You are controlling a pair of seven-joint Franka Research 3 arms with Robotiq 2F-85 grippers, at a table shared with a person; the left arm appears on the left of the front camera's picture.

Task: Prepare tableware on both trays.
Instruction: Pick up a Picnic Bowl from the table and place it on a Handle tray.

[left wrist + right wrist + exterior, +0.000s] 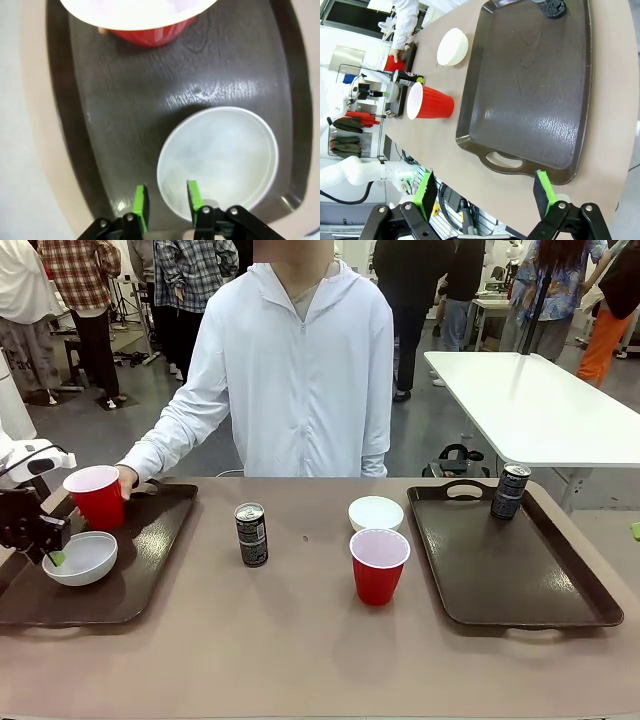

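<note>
- Left gripper (167, 200): fingers part-open astride the rim of the small round white bowl (220, 155), not clamping. The bowl rests flat on the left dark brown glossy plastic tray (125, 100), judged placed.
- Person's hand (126, 480) holds 1 red plastic cup (97, 497) on that tray, beside the bowl.
- Right gripper (485, 187): fingers wide, empty, beside the right tray (530, 90), apparently waiting.

A taupe counter (300, 650) spans the foreground. Beyond it a white table (530, 400) stands on the grey floor (140, 430), with a black bag (458, 462) near its corner.
</note>
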